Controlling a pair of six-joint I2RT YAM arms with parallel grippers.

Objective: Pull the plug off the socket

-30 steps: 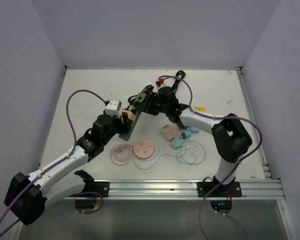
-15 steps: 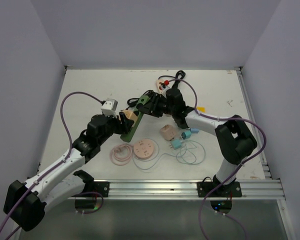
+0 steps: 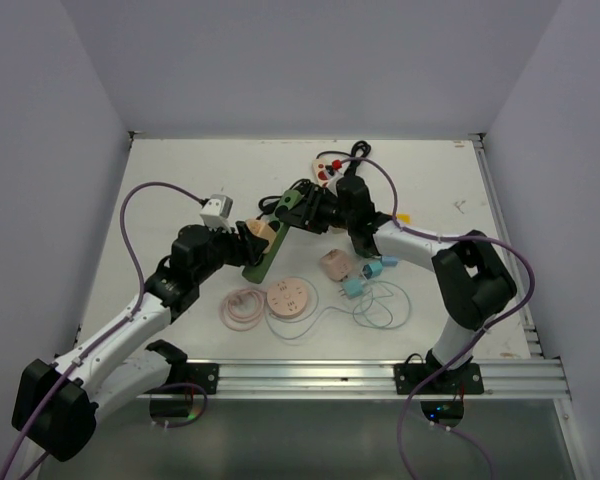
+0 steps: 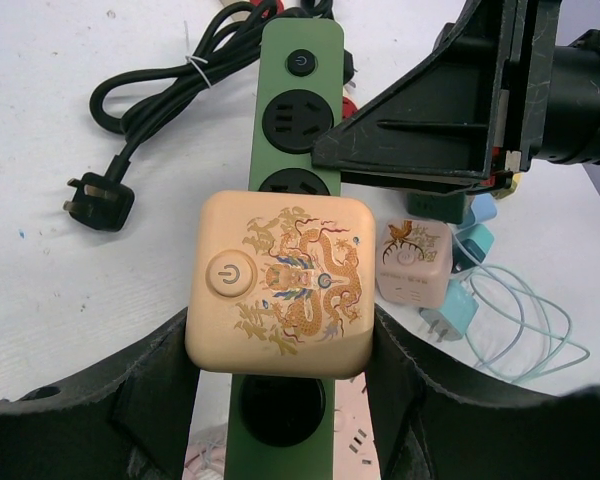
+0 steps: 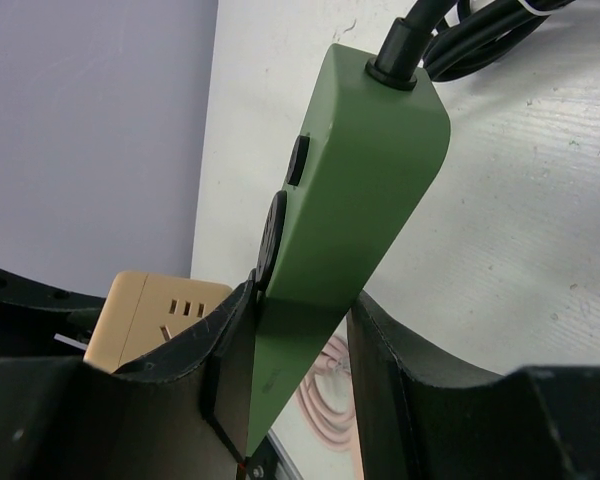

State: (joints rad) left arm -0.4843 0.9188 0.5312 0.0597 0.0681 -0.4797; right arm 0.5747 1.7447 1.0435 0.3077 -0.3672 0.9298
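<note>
The plug (image 4: 280, 283) is a beige cube with a gold dragon print and a power button. My left gripper (image 4: 285, 362) is shut on its sides. It sits over the middle of the green socket strip (image 4: 298, 70), and an empty socket shows just below it. My right gripper (image 5: 300, 340) is shut on the strip (image 5: 360, 170), holding it tilted above the table. From the right wrist view the plug (image 5: 155, 310) shows beside the strip's face; whether its pins are still seated is hidden. From above, the plug (image 3: 257, 231) and strip (image 3: 270, 248) lie between both grippers.
The strip's black cord and wall plug (image 4: 100, 200) trail behind. On the table lie a second beige cube (image 3: 334, 263), two light blue chargers (image 3: 352, 287) with thin cable, a pink disc (image 3: 287, 299), a pink coiled cable (image 3: 243, 307) and a red-and-white item (image 3: 328, 167).
The right wrist has shifted only slightly to the right and the left wrist has barely moved. The red-and-white item at the back is now uncovered. Both grips are unchanged.
</note>
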